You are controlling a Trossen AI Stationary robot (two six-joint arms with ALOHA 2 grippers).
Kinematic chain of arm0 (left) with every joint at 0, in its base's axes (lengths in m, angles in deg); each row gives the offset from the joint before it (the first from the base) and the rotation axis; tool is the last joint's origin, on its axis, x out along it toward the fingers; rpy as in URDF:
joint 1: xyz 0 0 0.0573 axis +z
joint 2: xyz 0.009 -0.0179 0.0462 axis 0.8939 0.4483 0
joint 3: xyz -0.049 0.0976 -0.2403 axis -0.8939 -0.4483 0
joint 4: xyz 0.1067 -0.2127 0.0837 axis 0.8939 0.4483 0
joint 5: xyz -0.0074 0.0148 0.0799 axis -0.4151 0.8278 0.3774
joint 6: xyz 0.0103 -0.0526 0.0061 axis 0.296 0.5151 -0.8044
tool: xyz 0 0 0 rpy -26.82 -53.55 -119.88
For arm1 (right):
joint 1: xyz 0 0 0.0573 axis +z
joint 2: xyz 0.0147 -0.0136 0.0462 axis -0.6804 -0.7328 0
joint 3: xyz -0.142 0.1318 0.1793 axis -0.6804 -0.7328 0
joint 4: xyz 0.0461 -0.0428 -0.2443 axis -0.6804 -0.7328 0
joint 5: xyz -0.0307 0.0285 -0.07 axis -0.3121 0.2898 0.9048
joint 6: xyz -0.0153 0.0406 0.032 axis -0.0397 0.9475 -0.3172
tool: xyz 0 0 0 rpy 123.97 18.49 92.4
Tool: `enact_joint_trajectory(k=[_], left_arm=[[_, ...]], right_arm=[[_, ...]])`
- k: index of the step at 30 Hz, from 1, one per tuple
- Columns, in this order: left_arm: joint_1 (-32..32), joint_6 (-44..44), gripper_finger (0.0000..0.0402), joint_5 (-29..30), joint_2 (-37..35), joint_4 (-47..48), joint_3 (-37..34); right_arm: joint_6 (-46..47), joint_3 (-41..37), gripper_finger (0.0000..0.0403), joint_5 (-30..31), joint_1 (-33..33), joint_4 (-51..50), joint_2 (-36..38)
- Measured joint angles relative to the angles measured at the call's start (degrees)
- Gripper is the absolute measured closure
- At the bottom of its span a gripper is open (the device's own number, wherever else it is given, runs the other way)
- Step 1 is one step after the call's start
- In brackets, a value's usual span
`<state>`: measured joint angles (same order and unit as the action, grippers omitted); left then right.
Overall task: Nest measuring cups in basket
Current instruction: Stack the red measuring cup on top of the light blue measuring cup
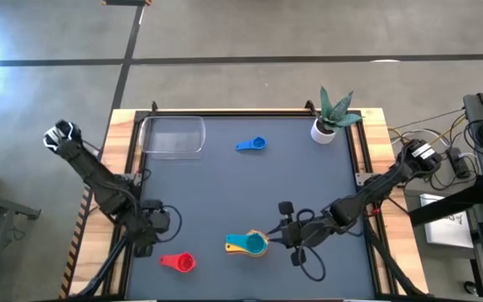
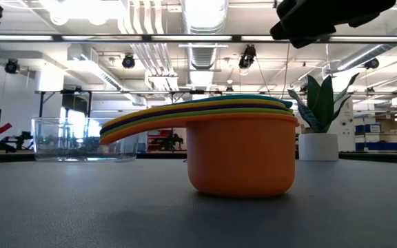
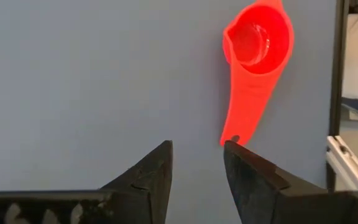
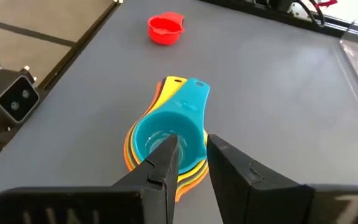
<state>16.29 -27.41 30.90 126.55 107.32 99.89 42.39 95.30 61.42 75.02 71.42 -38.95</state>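
Grey table [image 1: 250, 193]; wooden edges; ceiling lights [image 2: 205, 10] beyond.

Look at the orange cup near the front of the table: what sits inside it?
The orange cup holds a nested stack; the teal cup sits topmost, and yellow, green and purple handle edges show between. The inner bowls are hidden. The red cup and blue cup lie apart.

Two dark jointed arms are seen, each trailing black cable. The left gripper [image 3: 197, 165] and right gripper [image 4: 191, 158] end in black wedge-shaped fingers.
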Motion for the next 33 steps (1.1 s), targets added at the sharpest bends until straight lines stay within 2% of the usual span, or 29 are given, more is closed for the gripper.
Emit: enact_joint_trajectory(k=[7, 12, 16, 26, 33], left_arm=[[-6.3, 8.1, 0.0226, 4.7, 0.2, -1.2, 0.0], [-8.3, 9.1, 0.0197, 7.9, 3.0, -1.2, 0.0], [-8.3, 6.9, 0.0184, 7.9, 7.9, -3.0, 0.0], [-8.4, 4.5, 0.0164, 6.3, 16.1, -17.8, 0.0], [-8.8, 3.4, 0.0143, 5.7, 22.5, -17.0, 3.5]], right_arm=[[-0.1, -3.4, 0.0335, 0.0, 0.5, 2.4, 3.6], [0.0, -5.5, 0.0335, 0.0, 0.9, 4.9, 5.5], [0.3, -6.7, 0.0335, 0.0, 1.0, 7.5, 5.5], [3.8, -6.9, 0.0335, 0.1, 1.5, 8.1, 5.2], [3.9, -6.9, 0.0335, 1.6, 1.9, 8.1, 5.2]])
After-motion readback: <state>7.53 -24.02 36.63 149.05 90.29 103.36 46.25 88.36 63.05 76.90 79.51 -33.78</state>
